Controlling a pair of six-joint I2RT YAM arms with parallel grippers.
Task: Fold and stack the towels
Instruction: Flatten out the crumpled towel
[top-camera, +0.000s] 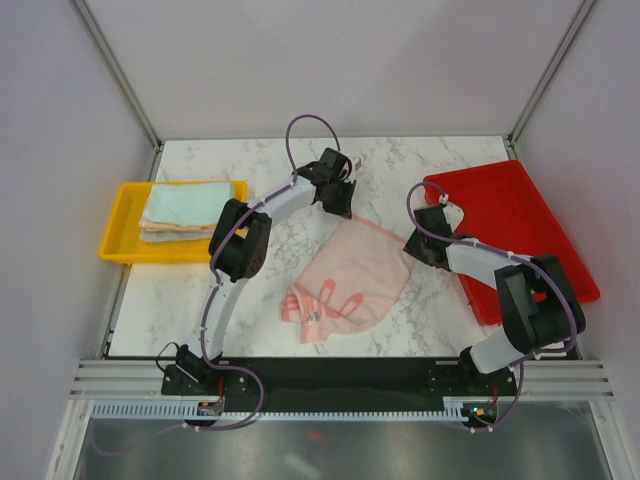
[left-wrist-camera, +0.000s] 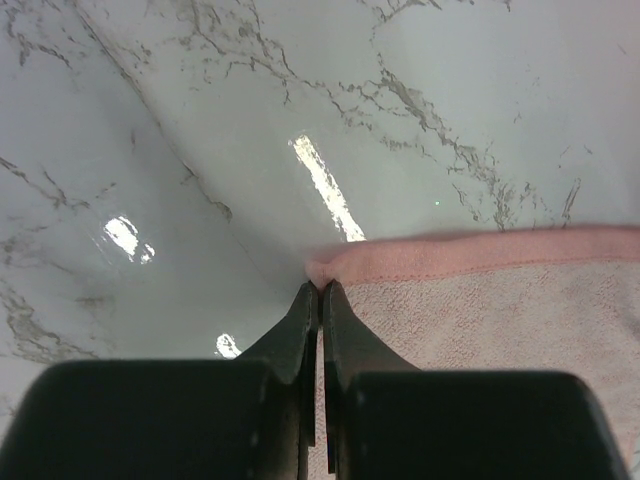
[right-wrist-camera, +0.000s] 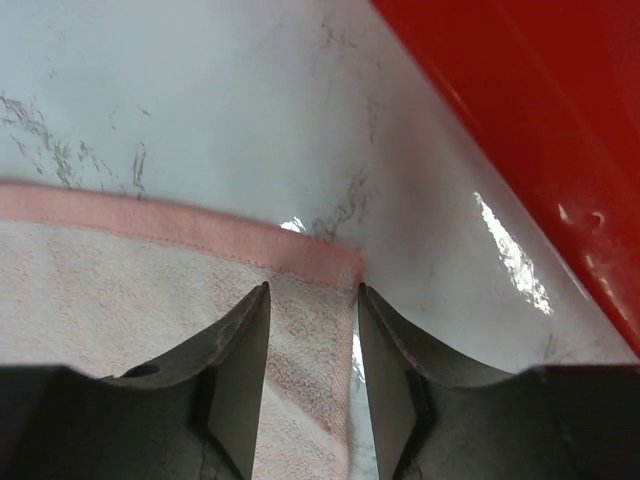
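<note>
At the left edge of the table (top-camera: 200, 300), the yellow tray (top-camera: 118, 232) holds a stack of folded towels (top-camera: 190, 212), mint green on top with a pale layer showing beneath. This portion of the task reads as not yet complete. To the right of the tray, the left gripper (left-wrist-camera: 320, 290) is down at the table surface. Its jaws are pressed together on the far left corner of the pink towel (top-camera: 352, 272), with the hem pinched at the fingertips. The pink towel lies on the marble at the centre of the table, between the two arms. It is mostly spread flat, with its near edge bunched and partly turned over. The right gripper (right-wrist-camera: 313, 295) is at the far right corner of the same towel. Its jaws stand apart, straddling the hem, and are not closed on it. The red tray (top-camera: 530, 215) sits at the right, with no towel visible in it. Assessment: one towel remains to be folded and transferred to the stack, and the right corner should be secured before the fold begins.
</note>
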